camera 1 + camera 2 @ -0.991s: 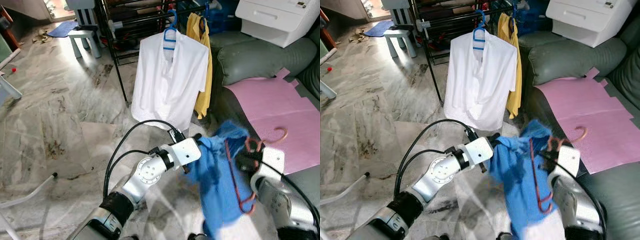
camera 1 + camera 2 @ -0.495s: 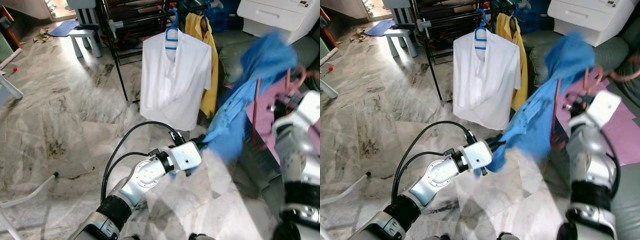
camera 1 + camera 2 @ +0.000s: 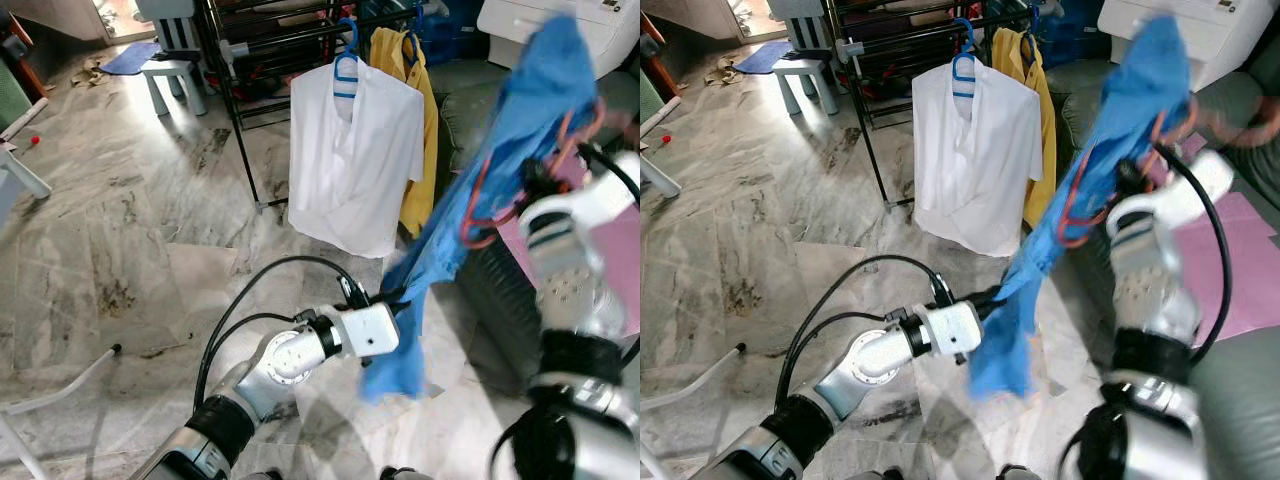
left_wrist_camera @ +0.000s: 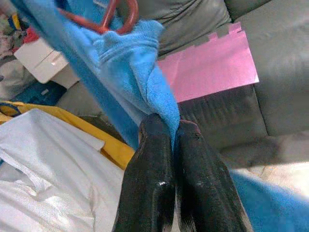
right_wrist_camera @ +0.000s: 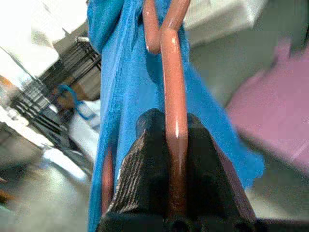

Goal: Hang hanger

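A red hanger (image 5: 175, 111) draped with a blue garment (image 3: 520, 130) is held aloft beside the black clothes rack (image 3: 262, 45), not yet hung. The hanger's wire is clamped between the closed fingers of the right gripper (image 5: 170, 145), raised to the right of the rack and in front of a grey-green sofa (image 3: 1110, 100). Lower down, a fold of the same blue cloth is pinched by the left gripper (image 4: 169, 126), its two black fingers pressed together on the fabric, so that the garment is stretched in a slant between the two arms, its loose end trailing toward the marble floor (image 3: 120, 220).

On the rack, a white shirt (image 3: 352, 160) on a blue hanger (image 3: 343, 66) and a yellow garment (image 3: 412, 120) beside it are already hanging. The red hanger's hook is judged to be short of the rail: the carrying and lifting appear done, while the approach to the rack, the hooking over a bar and the release of both grips remain. A pink sheet (image 4: 207, 65) is seen lying on the sofa seat, behind the raised hanger.
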Motion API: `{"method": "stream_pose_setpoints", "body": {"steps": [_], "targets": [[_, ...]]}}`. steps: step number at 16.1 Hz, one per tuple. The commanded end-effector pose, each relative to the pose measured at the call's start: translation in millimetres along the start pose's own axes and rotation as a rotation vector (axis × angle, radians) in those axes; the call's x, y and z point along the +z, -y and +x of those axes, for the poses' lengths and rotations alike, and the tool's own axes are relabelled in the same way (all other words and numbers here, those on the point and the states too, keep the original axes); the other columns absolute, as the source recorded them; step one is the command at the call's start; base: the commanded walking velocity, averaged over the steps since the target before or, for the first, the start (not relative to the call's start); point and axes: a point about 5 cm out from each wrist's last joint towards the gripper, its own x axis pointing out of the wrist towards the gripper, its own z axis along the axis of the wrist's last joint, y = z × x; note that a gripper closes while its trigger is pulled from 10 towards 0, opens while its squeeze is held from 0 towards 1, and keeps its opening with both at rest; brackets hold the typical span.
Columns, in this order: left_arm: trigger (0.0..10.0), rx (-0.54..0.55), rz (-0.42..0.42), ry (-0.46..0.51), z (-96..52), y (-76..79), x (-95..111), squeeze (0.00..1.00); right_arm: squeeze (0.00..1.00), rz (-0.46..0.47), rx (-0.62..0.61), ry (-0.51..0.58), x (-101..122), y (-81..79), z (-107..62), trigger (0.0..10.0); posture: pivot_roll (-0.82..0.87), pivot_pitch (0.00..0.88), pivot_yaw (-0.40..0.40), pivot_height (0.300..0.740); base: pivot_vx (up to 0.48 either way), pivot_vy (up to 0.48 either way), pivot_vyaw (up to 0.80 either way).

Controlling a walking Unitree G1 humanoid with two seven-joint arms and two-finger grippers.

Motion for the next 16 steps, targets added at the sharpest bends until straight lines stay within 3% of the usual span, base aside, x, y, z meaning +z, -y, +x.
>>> {"method": "stream_pose_setpoints", "body": {"steps": [1, 2, 3, 4, 5, 6, 9, 10, 11, 12, 13, 14, 15, 16], "targets": [[10.0, -0.019, 0.016, -0.014, -3.0, 3.4, -4, 0.00, 0.00, -0.181, -0.013, 0.045, 11, -4.5, 5.7, 10.0, -0.17, 0.104, 0.080, 0.740, 0.000, 0.000, 0.00], [10.0, -0.007, 0.023, -0.014, -3.0, 2.3, -4, 0.00, 0.00, -0.006, -0.073, 0.059, 15, 2.2, 8.7, 10.0, -0.17, 0.102, 0.078, 0.740, 0.000, 0.000, 0.00], [10.0, 0.009, 0.025, -0.018, -2.9, 0.8, -5, 0.00, 0.00, 0.338, -0.150, 0.047, 14, 10.3, 11.4, 10.0, -0.16, 0.100, 0.075, 0.740, 0.000, 0.000, 0.00], [10.0, 0.023, 0.031, -0.025, -2.9, -1.2, -6, 0.00, 0.00, 0.461, -0.152, 0.035, 10, 10.6, 12.2, 10.0, -0.16, 0.098, 0.070, 0.740, 0.000, 0.000, 0.00], [10.0, 0.030, 0.033, -0.027, -2.9, -2.1, -6, 0.00, 0.00, 0.463, -0.126, 0.035, 9, 7.9, 12.1, 10.0, -0.16, 0.098, 0.070, 0.740, 0.000, 0.000, 0.00], [10.0, 0.026, 0.033, -0.029, -3.7, -2.1, -7, 0.00, 0.00, 0.220, -0.153, -0.019, -3, 12.1, 10.4, 10.0, -0.16, 0.099, 0.070, 0.740, 0.000, 0.000, 0.00], [10.0, 0.025, 0.035, -0.034, -5.6, -1.4, -9, 0.00, 0.00, 0.013, -0.234, -0.155, -24, 34.2, 4.9, 10.0, -0.16, 0.103, 0.070, 0.740, 0.000, 0.000, 0.00], [10.0, 0.029, 0.043, -0.036, -5.9, -1.9, -9, 0.00, 0.00, -0.263, -0.182, -0.208, -30, 37.1, 3.0, 10.0, -0.17, 0.103, 0.071, 0.740, 0.000, 0.000, 0.00], [10.0, 0.039, 0.044, -0.039, -5.8, -3.5, -10, 0.00, 0.00, -0.304, -0.230, -0.144, -24, 46.6, 1.2, 10.0, -0.17, 0.103, 0.070, 0.740, 0.000, 0.000, 0.00], [10.0, 0.042, 0.044, -0.039, -5.2, -4.3, -10, 0.00, 0.00, 0.064, -0.354, -0.041, -12, 64.2, -0.7, 10.0, -0.17, 0.103, 0.070, 0.740, 0.000, 0.000, 0.00], [10.0, 0.045, 0.045, -0.039, -4.3, -5.0, -9, 0.00, 0.00, 0.083, -0.511, -0.129, -25, 88.1, -9.2, 10.0, -0.17, 0.102, 0.071, 0.740, 0.000, 0.000, 0.00], [10.0, 0.045, 0.045, -0.038, -3.8, -5.0, -9, 0.00, 0.00, -0.020, -0.455, -0.252, -41, 84.2, -10.7, 10.0, -0.17, 0.101, 0.072, 0.740, 0.000, 0.000, 0.00], [10.0, 0.044, 0.046, -0.036, -3.3, -4.5, -8, 0.00, 0.00, -0.068, -0.113, -0.346, -57, 41.5, -7.3, 10.0, -0.17, 0.102, 0.071, 0.740, 0.000, 0.000, 0.00], [10.0, 0.043, 0.047, -0.035, -3.1, -4.4, -8, 0.00, 0.00, -0.059, -0.043, -0.255, -46, 29.9, -4.9, 10.0, -0.16, 0.104, 0.068, 0.740, 0.000, 0.000, 0.00]]}}
